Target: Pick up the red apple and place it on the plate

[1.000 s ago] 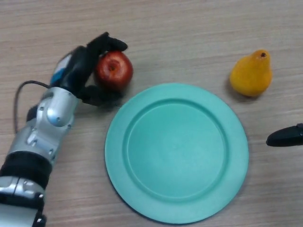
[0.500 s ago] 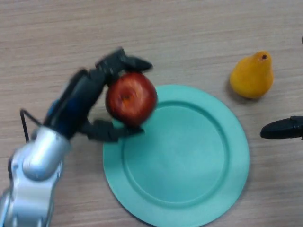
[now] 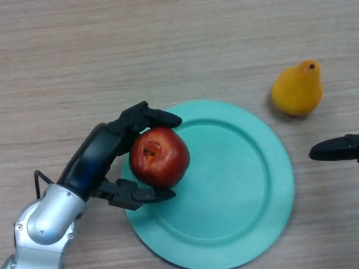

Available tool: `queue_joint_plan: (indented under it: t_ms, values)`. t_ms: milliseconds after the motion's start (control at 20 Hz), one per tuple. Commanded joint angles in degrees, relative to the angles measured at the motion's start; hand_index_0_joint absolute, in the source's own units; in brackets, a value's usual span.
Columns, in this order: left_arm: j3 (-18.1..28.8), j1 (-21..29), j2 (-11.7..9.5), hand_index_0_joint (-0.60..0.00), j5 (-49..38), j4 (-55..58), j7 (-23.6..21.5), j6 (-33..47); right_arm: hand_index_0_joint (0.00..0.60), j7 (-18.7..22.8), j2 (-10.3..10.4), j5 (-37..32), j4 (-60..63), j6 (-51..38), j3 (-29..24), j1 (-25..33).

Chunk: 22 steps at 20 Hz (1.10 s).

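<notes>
My left hand [image 3: 101, 154] is shut on the red apple [image 3: 159, 157], with fingers over its far side and the thumb under its near side. It holds the apple over the left part of the teal plate [image 3: 235, 185]; whether the apple touches the plate I cannot tell. Only the tip of my right hand [image 3: 335, 148] shows at the right edge, beside the plate.
A yellow pear [image 3: 297, 88] stands on the wooden table [image 3: 168, 45] beyond the plate's right side, near my right hand.
My left hand has lifted the apple from the table left of the plate and carried it right and toward me, over the plate's left part. The right hand has hardly moved.
</notes>
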<state>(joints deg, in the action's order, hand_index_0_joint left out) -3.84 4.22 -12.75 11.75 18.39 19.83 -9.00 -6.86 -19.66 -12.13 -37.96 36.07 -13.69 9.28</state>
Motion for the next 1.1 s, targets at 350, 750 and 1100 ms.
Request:
queue_joint_plan:
  t_ms: [350,750,1100]
  values:
    - [2.66,2.19,-0.36,0.000,-9.90,20.13,1.15,-12.61,0.000,1.83,-1.28,-0.04,0.14,-7.82,-0.61,3.10]
    - [21.86,1.97,-6.68,0.000,-31.15,22.07,-5.98,-9.92,0.000,3.58,-0.03,1.86,0.38,-7.85,2.96,4.12]
    - [23.11,0.97,-8.71,0.000,-30.78,18.33,-2.97,-7.36,0.000,2.94,2.08,5.99,1.35,-8.68,7.09,5.14]
